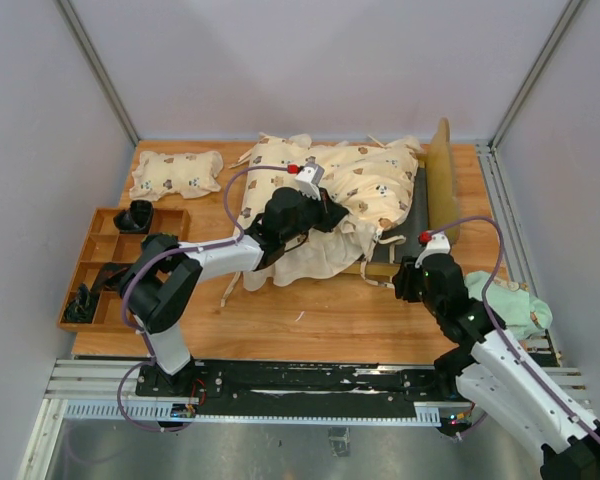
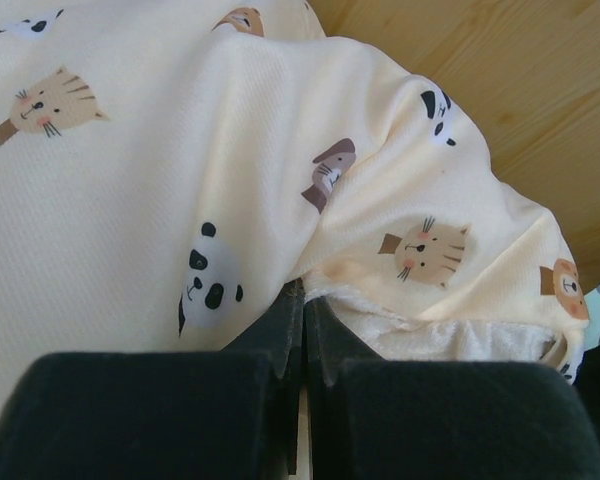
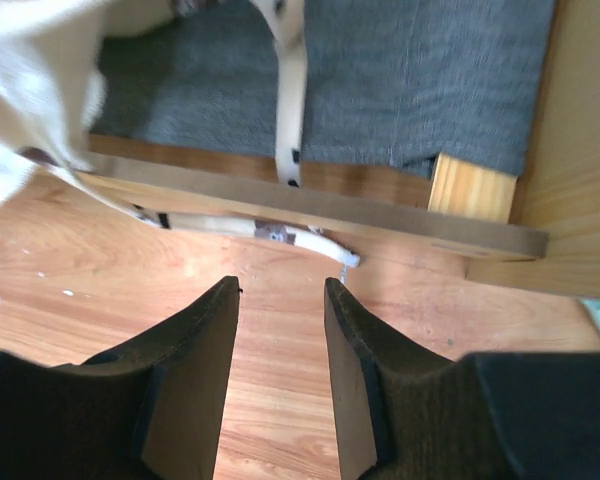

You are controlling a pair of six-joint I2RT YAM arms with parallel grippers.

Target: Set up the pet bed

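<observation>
The pet bed point(image 1: 441, 180) is sitting half-buried under the quilt point(image 1: 365, 185). The left gripper point(image 2: 302, 320) is pinching that quilt in tightly closed jaws, probably to spread it. The right gripper point(image 3: 282, 300) is hovering beside the bed's side rail, jaws moderately apart and empty.

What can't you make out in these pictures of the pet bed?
Top view: quilt hides most of the pet bed.
Top view: tray contents too small and dark.
Left wrist view: quilt fills most of the frame, hiding anything beneath.
Right wrist view: quilt edge blurred, cut off upper left.
</observation>
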